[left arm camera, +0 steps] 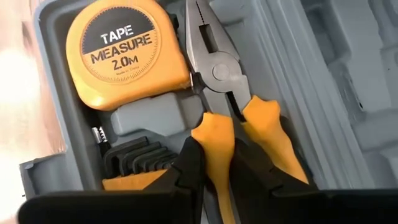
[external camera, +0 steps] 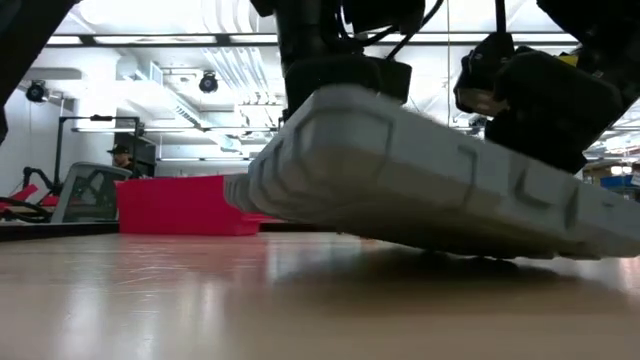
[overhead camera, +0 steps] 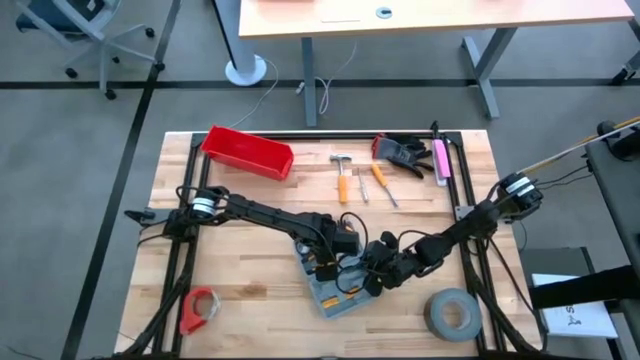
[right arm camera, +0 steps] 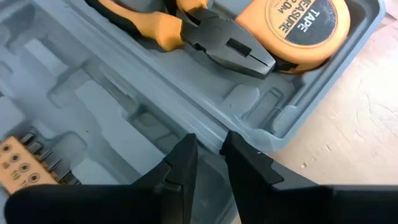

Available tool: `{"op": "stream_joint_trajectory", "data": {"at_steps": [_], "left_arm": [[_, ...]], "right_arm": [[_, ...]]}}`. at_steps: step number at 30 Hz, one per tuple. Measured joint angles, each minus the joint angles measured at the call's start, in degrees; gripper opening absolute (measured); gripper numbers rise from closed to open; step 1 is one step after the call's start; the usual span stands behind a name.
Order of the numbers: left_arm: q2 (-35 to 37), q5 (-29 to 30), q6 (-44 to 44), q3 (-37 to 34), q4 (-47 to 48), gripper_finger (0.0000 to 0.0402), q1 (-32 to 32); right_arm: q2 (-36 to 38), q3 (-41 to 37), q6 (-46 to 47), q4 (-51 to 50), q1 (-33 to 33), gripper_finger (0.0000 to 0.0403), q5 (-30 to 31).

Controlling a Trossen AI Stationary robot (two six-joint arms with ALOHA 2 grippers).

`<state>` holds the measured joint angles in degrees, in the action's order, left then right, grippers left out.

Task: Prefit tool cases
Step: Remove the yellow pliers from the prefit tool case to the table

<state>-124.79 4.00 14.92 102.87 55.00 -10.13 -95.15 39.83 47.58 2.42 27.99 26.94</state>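
Find the wooden table (external camera: 200, 300) filling the bottom of the low view, with the tool case (external camera: 420, 190) just above it at centre and right, tilted, its left end raised clear of the surface and its right end low. In the high view, locate the grey tape roll (overhead camera: 452, 312) at lower right and a small red object (overhead camera: 200, 308) at lower left, both well apart from the case. Locate the tool case (overhead camera: 330, 295) at lower centre, lying open and skewed to the table edges, with both arms meeting over it. Note the left gripper (left arm camera: 217, 158) closed on one orange handle of the pliers (left arm camera: 214, 68), seated in their recess beside the orange tape measure (left arm camera: 124, 50) and above a set of dark hex keys (left arm camera: 134, 158). Note the right gripper (right arm camera: 208, 143) pinched with a narrow gap on a raised grey ridge of the case, near the nose of the pliers; see a tan bit holder (right arm camera: 15, 162) at the left edge of that frame. Farther up the high view, find a hammer (overhead camera: 342, 175), screwdrivers (overhead camera: 385, 185) and black gloves (overhead camera: 402, 150) at upper centre, and the red bin (overhead camera: 247, 152) at upper left. Beyond the table, see a person (external camera: 122, 152) at the left of the low view.
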Motion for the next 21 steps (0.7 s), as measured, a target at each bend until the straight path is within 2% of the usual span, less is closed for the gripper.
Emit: {"op": "stream_joint_trajectory", "data": {"at_steps": [8,21], "left_arm": [[0.11,0.73,-0.04,0.55,0.86,0.0053,-0.21],[3.56,2.98,0.2,0.59,0.39,0.0051,-1.09]], "right_arm": [[0.12,-0.04,-0.03,-0.02,-0.02,0.0057,-0.35],[0.12,-0.07,0.37,0.05,-0.02,0.0066,-1.47]]}}
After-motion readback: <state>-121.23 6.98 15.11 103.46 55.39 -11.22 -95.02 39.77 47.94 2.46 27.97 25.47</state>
